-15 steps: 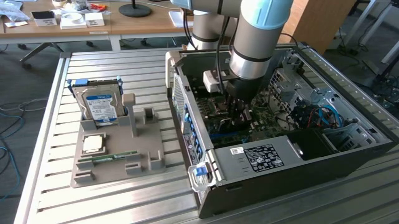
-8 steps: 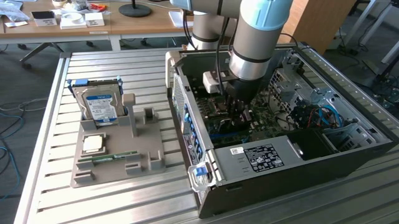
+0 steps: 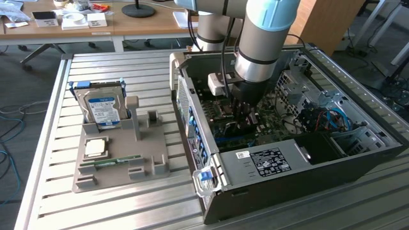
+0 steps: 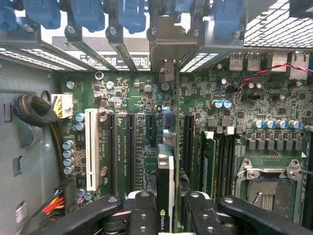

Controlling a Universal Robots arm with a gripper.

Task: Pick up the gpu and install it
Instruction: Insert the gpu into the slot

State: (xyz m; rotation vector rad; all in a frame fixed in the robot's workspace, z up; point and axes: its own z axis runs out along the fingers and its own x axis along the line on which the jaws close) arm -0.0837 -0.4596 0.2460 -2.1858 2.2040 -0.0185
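Gripper [image 4: 165, 209] pinching the gpu [image 4: 165, 169] edge-on in my wrist camera, card upright over the motherboard [image 4: 122, 88] slots (bracket toward the rear of the case [image 3: 332, 179]).

I stand over a slatted aluminium table [image 3: 128, 62] that runs from seven o'clock round to three o'clock in the exterior view. At eleven o'clock a wooden desk [image 3: 137, 26] stands on a grey floor [image 3: 26, 81], with loose cables [image 3: 9, 120] trailing at nine o'clock. A wooden panel [image 3: 323, 24] rises at one o'clock, and bright light catches the table's edge near three o'clock.
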